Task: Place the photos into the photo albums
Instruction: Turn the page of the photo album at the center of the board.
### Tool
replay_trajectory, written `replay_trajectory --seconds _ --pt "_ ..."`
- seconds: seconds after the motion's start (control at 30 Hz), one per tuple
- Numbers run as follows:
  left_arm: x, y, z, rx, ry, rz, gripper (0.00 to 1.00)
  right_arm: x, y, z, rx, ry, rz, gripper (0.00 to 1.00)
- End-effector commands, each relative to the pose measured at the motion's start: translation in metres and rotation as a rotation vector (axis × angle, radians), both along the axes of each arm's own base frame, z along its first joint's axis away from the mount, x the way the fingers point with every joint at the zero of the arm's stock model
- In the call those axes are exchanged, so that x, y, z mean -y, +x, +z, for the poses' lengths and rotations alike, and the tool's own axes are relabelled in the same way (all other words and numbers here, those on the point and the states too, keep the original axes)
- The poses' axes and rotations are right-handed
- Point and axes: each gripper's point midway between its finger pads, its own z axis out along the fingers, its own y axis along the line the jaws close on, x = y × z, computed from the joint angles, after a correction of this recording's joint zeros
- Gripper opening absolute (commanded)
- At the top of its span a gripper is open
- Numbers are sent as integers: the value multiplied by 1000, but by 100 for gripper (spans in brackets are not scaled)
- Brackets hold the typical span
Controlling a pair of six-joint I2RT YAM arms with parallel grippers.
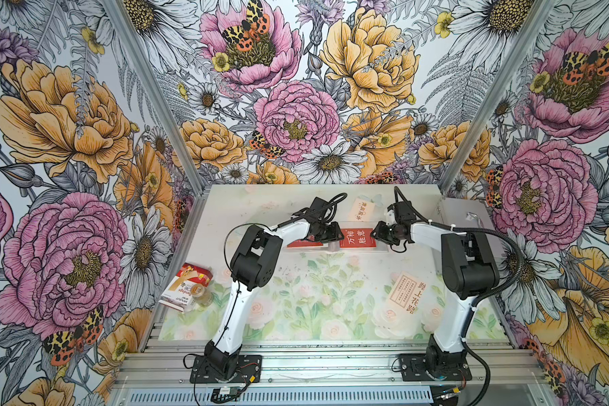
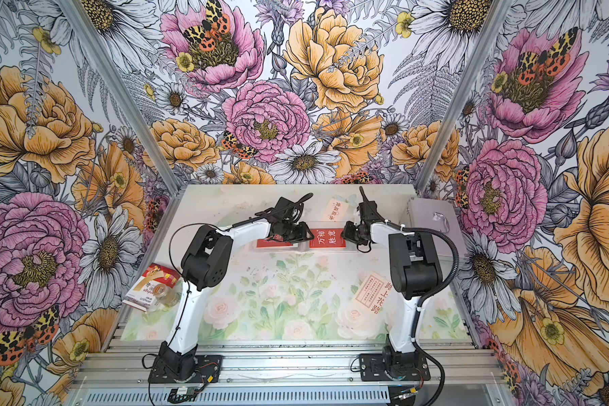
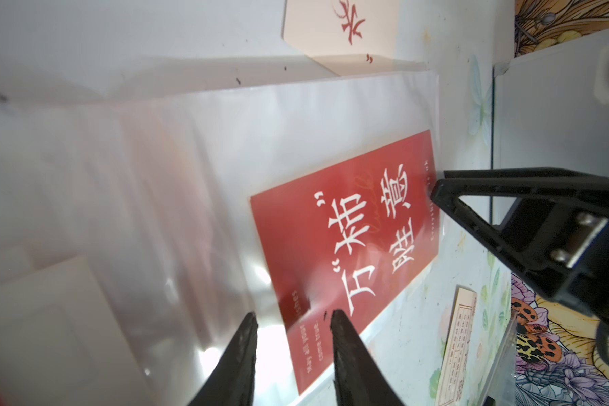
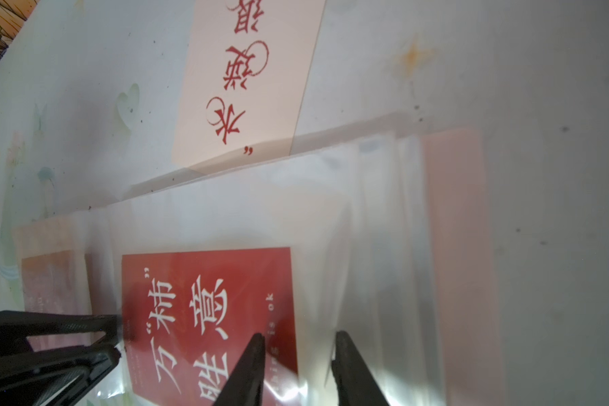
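The photo album (image 1: 331, 246) lies open at the back middle of the table, its clear sleeve pages (image 3: 155, 175) spread over a pale-pink cover (image 4: 457, 246). A red photo (image 1: 355, 239) (image 2: 326, 239) (image 3: 345, 246) (image 4: 208, 316) with white characters lies flat under clear plastic on its right page. My left gripper (image 1: 340, 234) (image 3: 293, 316) stands open at the card's left end, fingertips low over the sleeve. My right gripper (image 1: 375, 234) (image 4: 300, 336) stands open at the card's right edge, nothing between its fingers. A second red photo (image 1: 303, 243) shows under the left wrist.
A cream photo (image 1: 361, 209) (image 4: 247, 81) lies just behind the album. Another cream photo (image 1: 405, 291) (image 3: 457, 344) lies front right. A bandage carton (image 1: 187, 284) with a small jar (image 1: 201, 293) sits at the left edge. A silver case (image 1: 464, 214) stands at the back right.
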Motion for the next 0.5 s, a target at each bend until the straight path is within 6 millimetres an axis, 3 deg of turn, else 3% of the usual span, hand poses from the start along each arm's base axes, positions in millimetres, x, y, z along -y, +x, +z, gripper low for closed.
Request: replay_trajectory --seconds 0.0,0.47 --pt "11 -5 -9 -28 -18 -21 37 -9 3 1 1 14 23 35" --pt "13 -3 -4 -23 -26 -20 37 -18 1 52 88 48 54 35"
